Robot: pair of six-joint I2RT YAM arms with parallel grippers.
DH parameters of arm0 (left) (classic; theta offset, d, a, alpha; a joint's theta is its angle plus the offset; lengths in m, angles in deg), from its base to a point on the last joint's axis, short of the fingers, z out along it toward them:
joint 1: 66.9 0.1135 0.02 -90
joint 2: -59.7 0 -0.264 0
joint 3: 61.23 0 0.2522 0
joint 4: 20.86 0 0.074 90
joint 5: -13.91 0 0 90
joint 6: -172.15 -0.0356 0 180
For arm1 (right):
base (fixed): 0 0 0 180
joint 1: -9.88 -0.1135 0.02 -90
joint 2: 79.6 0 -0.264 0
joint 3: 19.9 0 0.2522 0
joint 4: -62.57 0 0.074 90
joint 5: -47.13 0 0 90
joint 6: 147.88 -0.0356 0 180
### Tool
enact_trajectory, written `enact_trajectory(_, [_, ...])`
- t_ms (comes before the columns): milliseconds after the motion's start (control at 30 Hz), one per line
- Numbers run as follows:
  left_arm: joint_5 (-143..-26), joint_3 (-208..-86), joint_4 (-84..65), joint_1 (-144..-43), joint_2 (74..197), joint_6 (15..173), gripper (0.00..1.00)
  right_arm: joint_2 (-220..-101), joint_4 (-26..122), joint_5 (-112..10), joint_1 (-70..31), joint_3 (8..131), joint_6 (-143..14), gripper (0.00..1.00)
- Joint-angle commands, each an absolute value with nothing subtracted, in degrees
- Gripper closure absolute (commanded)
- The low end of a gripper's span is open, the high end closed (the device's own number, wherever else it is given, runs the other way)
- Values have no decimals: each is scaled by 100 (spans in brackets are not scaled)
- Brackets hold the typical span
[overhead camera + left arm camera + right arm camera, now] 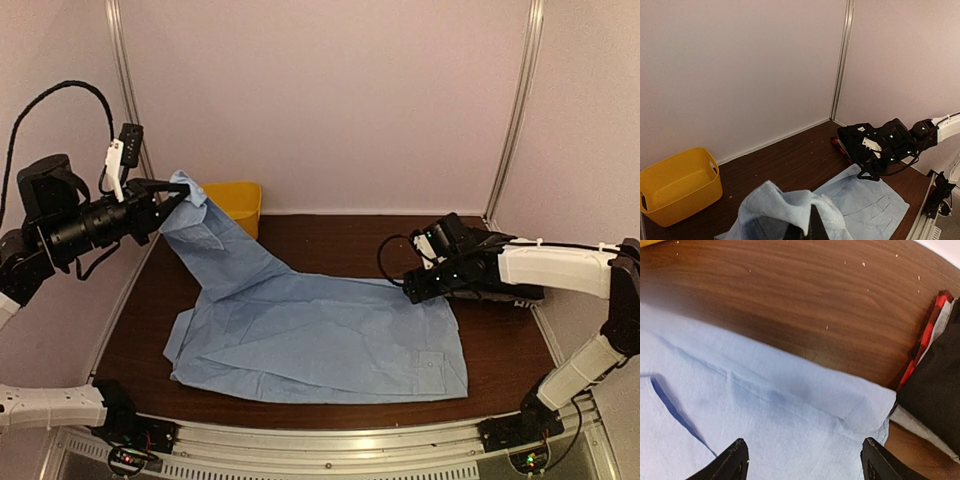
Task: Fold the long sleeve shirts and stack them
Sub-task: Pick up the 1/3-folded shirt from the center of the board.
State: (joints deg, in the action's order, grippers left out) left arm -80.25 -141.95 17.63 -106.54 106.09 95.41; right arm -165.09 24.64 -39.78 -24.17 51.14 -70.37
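Observation:
A light blue long sleeve shirt (320, 335) lies spread across the brown table (340, 240). One end of it is pulled up and to the far left, where my left gripper (180, 200) is shut on the cloth. In the left wrist view the blue fabric (790, 210) drapes over the closed left gripper (807, 231). My right gripper (802, 457) stands open just above the shirt's far right corner (790, 410), with nothing between its fingers. A folded black shirt (935, 390) lies right beside that corner, with a pale grey layer (920, 427) under it.
A yellow plastic bin (237, 203) stands at the back left against the wall, just behind the lifted cloth. A red checked cloth edge (922, 340) shows along the black stack. Walls close in the table's back and sides.

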Motion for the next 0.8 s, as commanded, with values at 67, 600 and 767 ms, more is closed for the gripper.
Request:
enact_trajectory(67, [-8213, -14365, 1676, -10662, 10651, 9414, 100, -16184, 2335, -3817, -2547, 4682, -7176, 21])
enact_trajectory(600, [-8222, -14662, 1919, -10663, 10683, 9410, 100, -17002, 2250, -2664, -2937, 5294, -6505, 19])
enact_trajectory(767, [-8218, -14677, 1951, -10661, 10718, 9419, 100, -17362, 2134, -2178, -3163, 5555, -6332, 19])
